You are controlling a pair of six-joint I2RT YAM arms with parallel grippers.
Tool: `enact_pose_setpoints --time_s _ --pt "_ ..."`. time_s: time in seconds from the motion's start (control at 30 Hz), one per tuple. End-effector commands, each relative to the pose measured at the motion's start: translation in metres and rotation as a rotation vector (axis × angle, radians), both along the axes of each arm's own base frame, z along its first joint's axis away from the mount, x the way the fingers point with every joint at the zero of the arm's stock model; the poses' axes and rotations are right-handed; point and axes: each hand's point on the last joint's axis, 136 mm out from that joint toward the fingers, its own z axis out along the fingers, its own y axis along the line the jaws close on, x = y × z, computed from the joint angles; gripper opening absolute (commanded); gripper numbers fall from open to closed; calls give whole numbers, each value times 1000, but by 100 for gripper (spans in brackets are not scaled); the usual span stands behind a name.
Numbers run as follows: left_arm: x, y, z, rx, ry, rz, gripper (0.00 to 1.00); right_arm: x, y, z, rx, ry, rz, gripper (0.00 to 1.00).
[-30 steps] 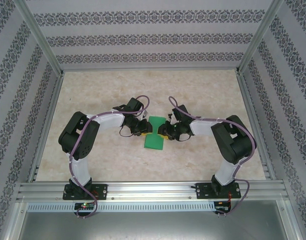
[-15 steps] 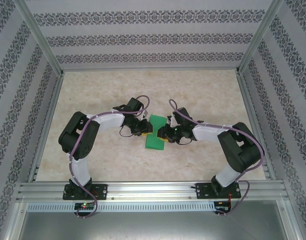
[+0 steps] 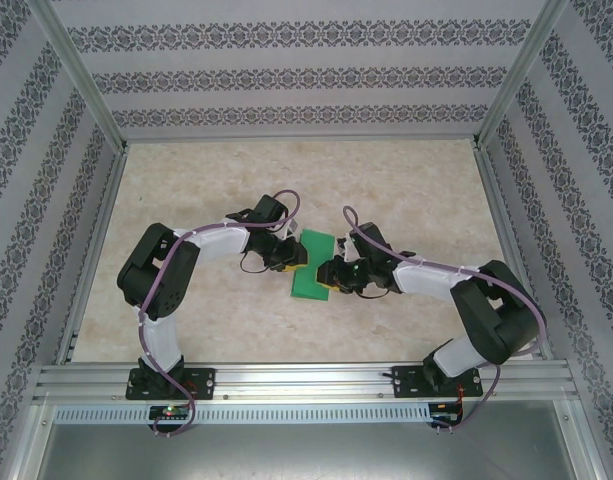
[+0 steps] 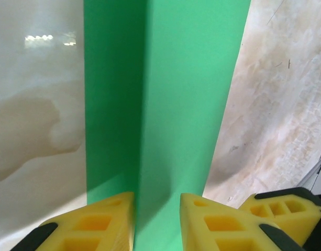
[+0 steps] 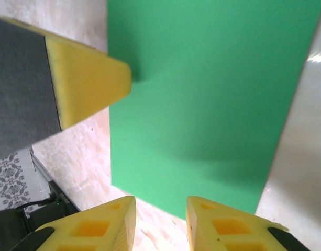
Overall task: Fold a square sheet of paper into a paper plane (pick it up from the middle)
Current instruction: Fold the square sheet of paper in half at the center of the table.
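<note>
The green sheet of paper (image 3: 311, 268) lies flat on the marble table as a narrow folded rectangle between my two grippers. My left gripper (image 3: 289, 257) is at its left long edge. In the left wrist view the left gripper (image 4: 157, 209) stands open with its tips over the paper (image 4: 191, 104), and a straight line runs up the sheet, darker on its left. My right gripper (image 3: 332, 274) is at the paper's right side. In the right wrist view the right gripper (image 5: 160, 209) is open at the paper's edge, which runs between its fingertips.
One yellow finger of the left gripper (image 5: 92, 78) reaches the paper's far edge in the right wrist view. Aluminium frame rails (image 3: 306, 378) run along the near edge, and patterned walls enclose the marble tabletop (image 3: 286, 180).
The right arm has swung its elbow outward to the right, and its gripper has slid a little nearer along the paper's right edge. The left arm and the paper have stayed still.
</note>
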Motion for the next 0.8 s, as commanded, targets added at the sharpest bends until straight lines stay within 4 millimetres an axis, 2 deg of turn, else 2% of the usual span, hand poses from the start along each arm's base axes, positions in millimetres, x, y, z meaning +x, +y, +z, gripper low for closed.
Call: enact_pose_setpoints --time_s 0.0,0.13,0.2,0.33,0.53,0.67,0.77 --pt "2 -12 6 -45 -21 -12 29 -17 3 -18 9 65 25 32" --pt "2 -12 7 -44 -20 -16 29 -25 1 -39 -41 100 37 31" --pt "2 -13 7 -45 -21 -16 29 -24 -1 -36 -54 87 30 31" --pt "4 -16 9 -57 -22 -16 29 -14 -5 0 -61 -33 40 36" --pt "5 -23 17 -90 -23 -11 26 4 -20 41 -229 -332 69 47" --pt "4 -28 22 -105 -22 -9 25 4 -22 52 -466 -604 150 51" --pt "5 -30 27 -110 -29 -7 25 -3 -9 58 -555 -784 226 56"
